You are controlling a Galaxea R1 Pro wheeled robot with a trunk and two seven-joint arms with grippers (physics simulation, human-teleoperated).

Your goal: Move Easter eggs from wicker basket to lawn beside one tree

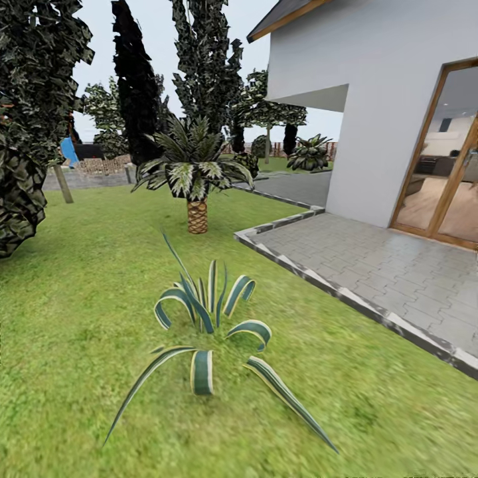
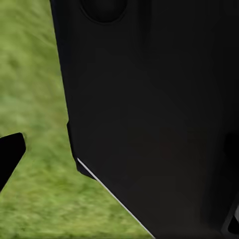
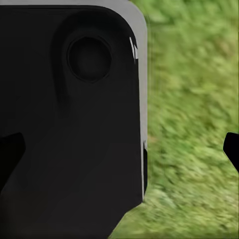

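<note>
The Easter eggs and the wicker basket are out of view. The lawn [image 1: 73, 332] spreads across the head view. At the far left a tree with a slanted pale trunk [image 1: 63, 184] stands under a dark leafy crown. My left gripper [image 2: 122, 159] is open, one black fingertip [image 2: 10, 157] showing over grass beside a dark robot panel. My right gripper [image 3: 124, 159] is open too, its fingertips [image 3: 11, 157] wide apart and holding nothing.
A striped spiky plant [image 1: 209, 332] grows close ahead, with a small palm [image 1: 196, 179] behind it. A grey paved patio [image 1: 372, 272] with a stone kerb and a white house [image 1: 372, 99] lie to the right. Dark conifers [image 1: 136, 79], a fence [image 1: 99, 164] and a blue slide [image 1: 68, 151] stand far back.
</note>
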